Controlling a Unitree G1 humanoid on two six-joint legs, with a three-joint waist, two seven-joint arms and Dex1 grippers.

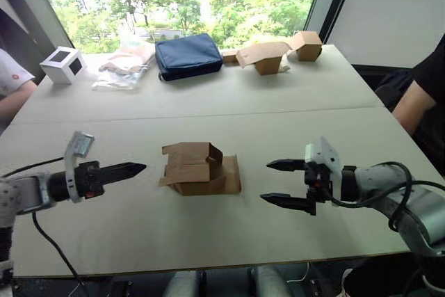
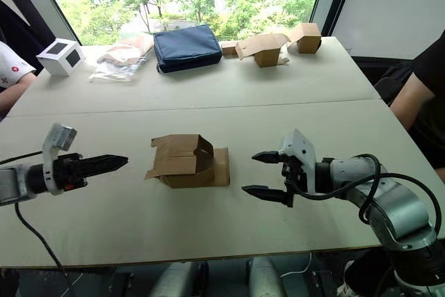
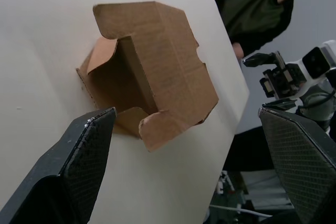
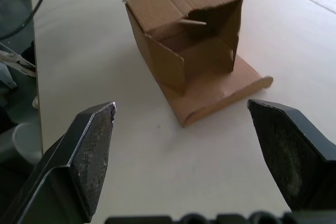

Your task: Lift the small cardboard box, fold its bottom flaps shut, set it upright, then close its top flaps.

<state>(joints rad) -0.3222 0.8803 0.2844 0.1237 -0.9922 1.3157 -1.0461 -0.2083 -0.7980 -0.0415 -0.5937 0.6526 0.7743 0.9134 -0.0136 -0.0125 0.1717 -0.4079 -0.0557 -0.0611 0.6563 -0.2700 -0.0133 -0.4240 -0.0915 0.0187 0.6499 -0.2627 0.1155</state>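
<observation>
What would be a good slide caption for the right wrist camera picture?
Open right gripper faces the small cardboard box lying on its side, flaps open, on the table.

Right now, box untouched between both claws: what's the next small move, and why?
Probably bring both claws inward to the small cardboard box. It lies on its side on the table with flaps loose, and the left claw and right claw sit apart from it on either side. Both claws look open in the wrist views, so closing the gap comes before any lift.

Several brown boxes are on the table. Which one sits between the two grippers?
The small cardboard box in the middle of the table, flaps hanging open, between the left gripper and right gripper. The other tan boxes sit by the window.
</observation>
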